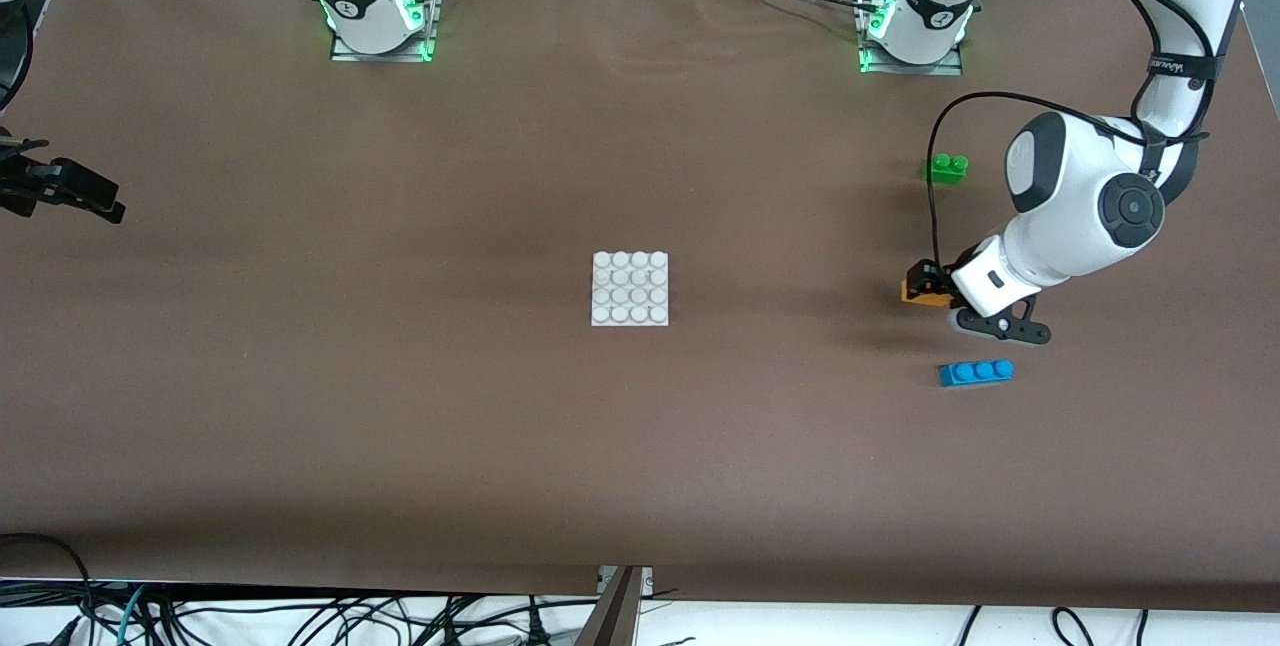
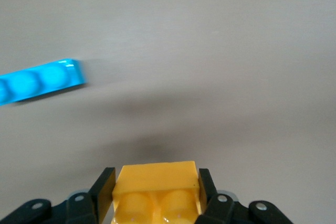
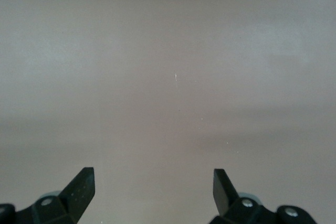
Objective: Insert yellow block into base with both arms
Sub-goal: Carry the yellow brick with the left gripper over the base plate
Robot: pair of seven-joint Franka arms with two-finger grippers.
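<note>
Fingers (image 2: 105,187) of the left gripper (image 1: 925,286) are closed on the yellow block (image 2: 156,192), one pressed to each side of it, with its two studs showing between them in the left wrist view. The block is lifted well clear of the tabletop; it is toward the left arm's end.

Going from the front camera outward, the blue brick (image 1: 976,372) comes first, a three-stud piece lying flat just beside the left gripper and nearer to the camera than the held block. The base (image 1: 630,289) lies flat around the middle of the tabletop, well apart from both grippers, its four-by-four grid of studs bare with no brick seated on it. The green brick (image 1: 947,167) sits farther from the camera than the yellow block, at the same end.

Over the right arm's end hangs the right gripper (image 1: 62,188), its fingers (image 3: 79,187) spread wide with only bare tabletop between them; that arm waits.

A dark band around the left arm (image 1: 1180,66) carries small white lettering, too small to read.
</note>
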